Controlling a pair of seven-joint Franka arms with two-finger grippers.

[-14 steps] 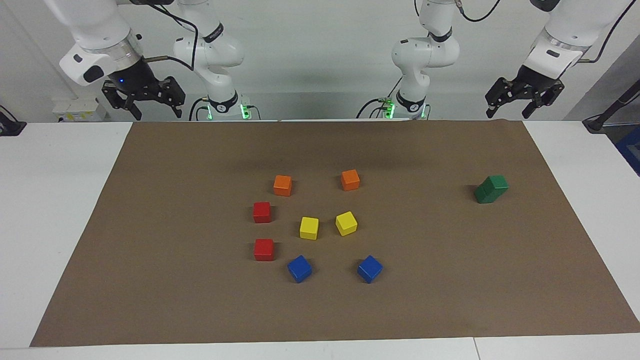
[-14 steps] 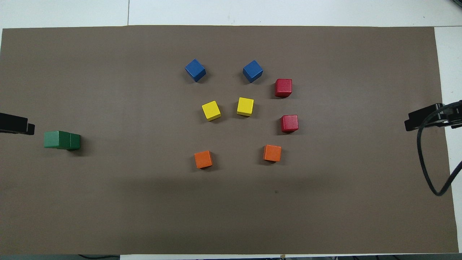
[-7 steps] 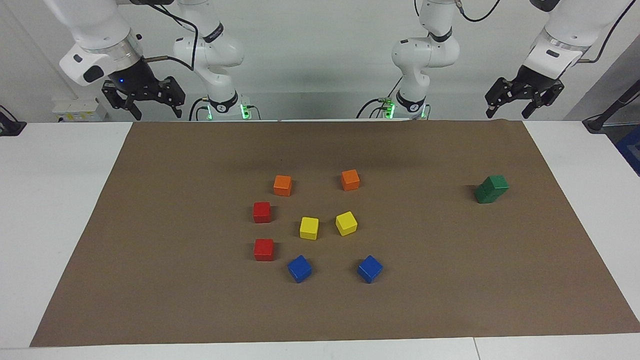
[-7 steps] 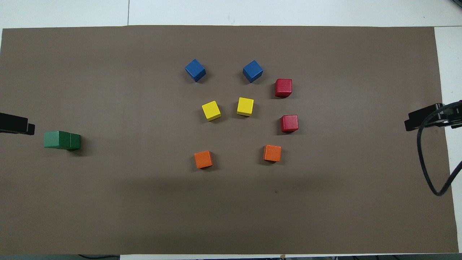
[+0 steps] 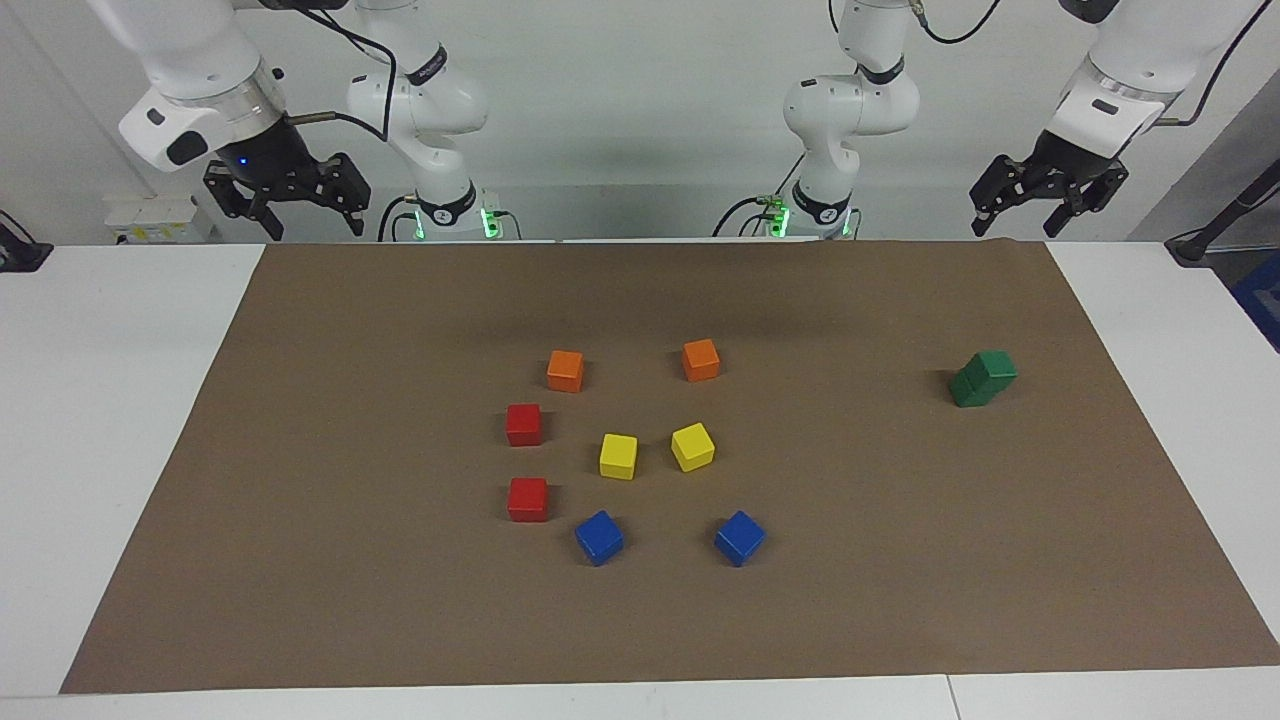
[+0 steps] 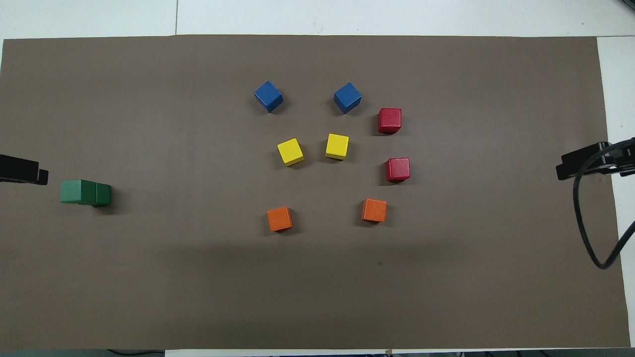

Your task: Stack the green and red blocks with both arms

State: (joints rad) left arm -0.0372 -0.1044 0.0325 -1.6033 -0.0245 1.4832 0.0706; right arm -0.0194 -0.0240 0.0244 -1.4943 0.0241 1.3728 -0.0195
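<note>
Two dark green blocks stand stacked (image 5: 983,378) toward the left arm's end of the brown mat; the stack also shows in the overhead view (image 6: 85,192). Two red blocks lie apart on the mat toward the right arm's end of the cluster: one (image 5: 524,424) nearer to the robots, also in the overhead view (image 6: 398,169), and one (image 5: 527,499) farther, also in the overhead view (image 6: 389,120). My left gripper (image 5: 1020,218) hangs open and empty, high over the middle of the mat's short edge. My right gripper (image 5: 312,222) hangs open and empty over the middle of the mat's other short edge.
Two orange cubes (image 5: 565,370) (image 5: 701,360), two yellow cubes (image 5: 618,456) (image 5: 692,446) and two blue cubes (image 5: 599,537) (image 5: 740,537) lie in the middle of the mat (image 5: 900,560), beside the red blocks. A black cable loop (image 6: 590,233) hangs by the right gripper.
</note>
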